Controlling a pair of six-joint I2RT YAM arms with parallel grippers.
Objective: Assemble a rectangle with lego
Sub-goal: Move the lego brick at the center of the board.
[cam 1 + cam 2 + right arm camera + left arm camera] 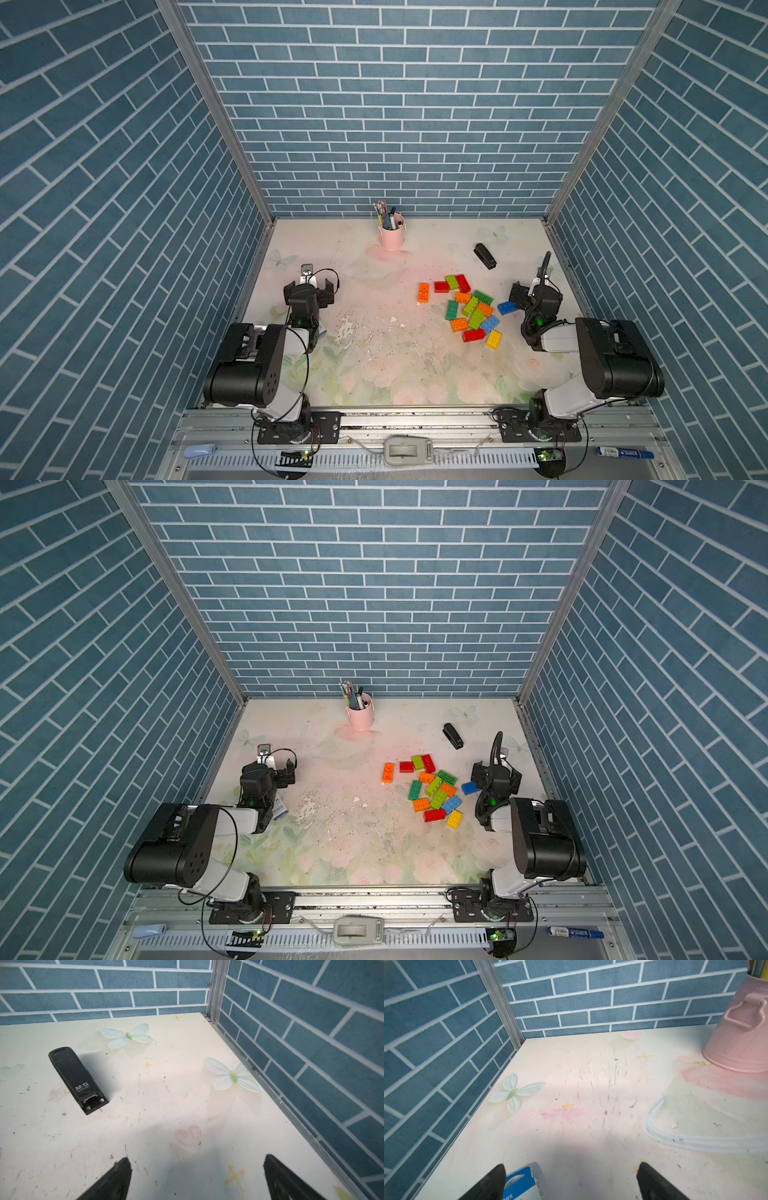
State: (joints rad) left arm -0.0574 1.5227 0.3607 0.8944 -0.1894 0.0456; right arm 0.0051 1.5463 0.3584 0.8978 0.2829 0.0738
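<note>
Reaching into the lego looks the risky part. The bricks lie loose, right of the cup and nearer the robot. Many touch at odd angles and none looks joined, so a jaw sliding in beside one would likely shove its neighbours. One blue brick sits just beside the right arm, where a careless swing could knock it. Left gripper and right gripper both stand wide open and empty over bare table. A stapler lies right of the cup, clear of the pile. The table is pale, floral-printed, scuffed and flaking nearer than the cup; blue brick-pattern walls close in three sides
</note>
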